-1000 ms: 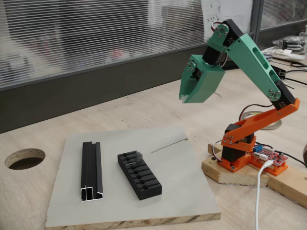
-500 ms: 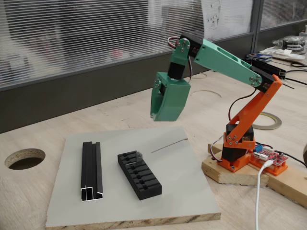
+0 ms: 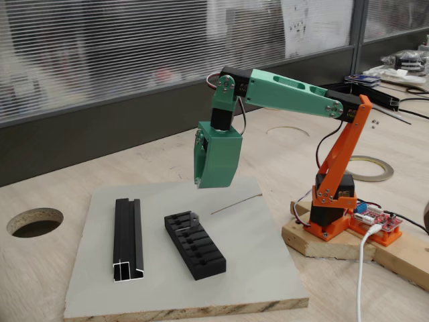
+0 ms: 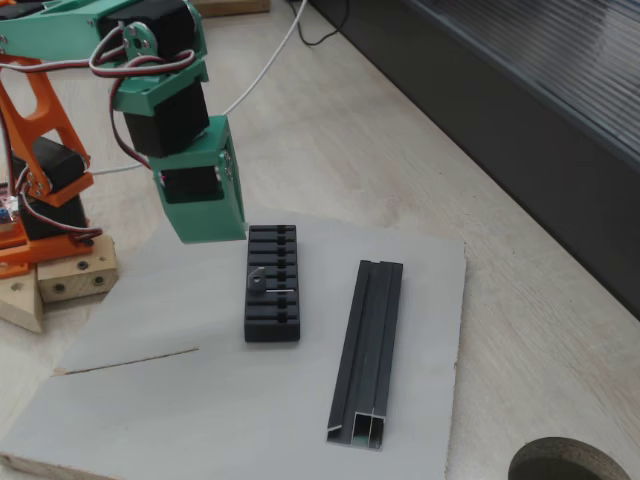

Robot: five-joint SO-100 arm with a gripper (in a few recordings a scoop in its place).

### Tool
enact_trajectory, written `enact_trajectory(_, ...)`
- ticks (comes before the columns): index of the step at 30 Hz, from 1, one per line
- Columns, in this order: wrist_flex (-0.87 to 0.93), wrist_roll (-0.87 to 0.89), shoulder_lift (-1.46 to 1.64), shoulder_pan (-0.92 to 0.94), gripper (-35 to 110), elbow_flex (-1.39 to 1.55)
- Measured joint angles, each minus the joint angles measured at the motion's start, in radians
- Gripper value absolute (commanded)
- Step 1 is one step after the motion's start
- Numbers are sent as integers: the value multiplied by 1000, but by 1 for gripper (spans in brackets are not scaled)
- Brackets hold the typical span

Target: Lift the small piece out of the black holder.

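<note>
In a fixed view, a round hole (image 3: 35, 222) is showing in the light wooden table (image 3: 167, 154) at the far left. Next to it, a flat grey square board (image 3: 261, 255) is lying on the table. On the left part of this board, a long narrow black channel rail with silvery cut ends (image 3: 127, 238) is lying. To its right, well apart from it, the matte black rectangular holder with a row of slots on top (image 3: 195, 245) is sitting on the board. The tiny flat grey metallic piece (image 3: 193, 218) is resting on the far end of this holder in this view; in the other fixed view the small piece (image 4: 262, 281) is sitting in a slot near the middle of the black holder (image 4: 272, 283), and the rail (image 4: 367, 350) is lying on the right of it.

Above the holder, not touching it, the green two-finger gripper (image 3: 201, 181) is hanging with its tip pointing down, over the far edge of the board. In the other fixed view the gripper (image 4: 205, 232) is hovering just beside the far end of the holder. The jaws are looking closed together, holding nothing, though I cannot tell this fully.

Further right, a thin dark line (image 3: 236, 202) is marking the board. At the right side, the orange base of the arm (image 3: 335, 208) is standing on a wooden block (image 3: 315, 241), with a white cable (image 3: 362, 275) running from it.
</note>
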Motion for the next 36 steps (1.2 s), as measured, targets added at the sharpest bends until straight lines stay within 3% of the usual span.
enact_trajectory(11, 0, 0, -3, -89, 40, 106)
enact_trajectory(15, -15, 0, -9, -123, 41, 112)
enact_trajectory(22, -235, 0, -49, -124, 41, 143)
enact_trajectory(36, -276, 0, -94, -123, 41, 199)
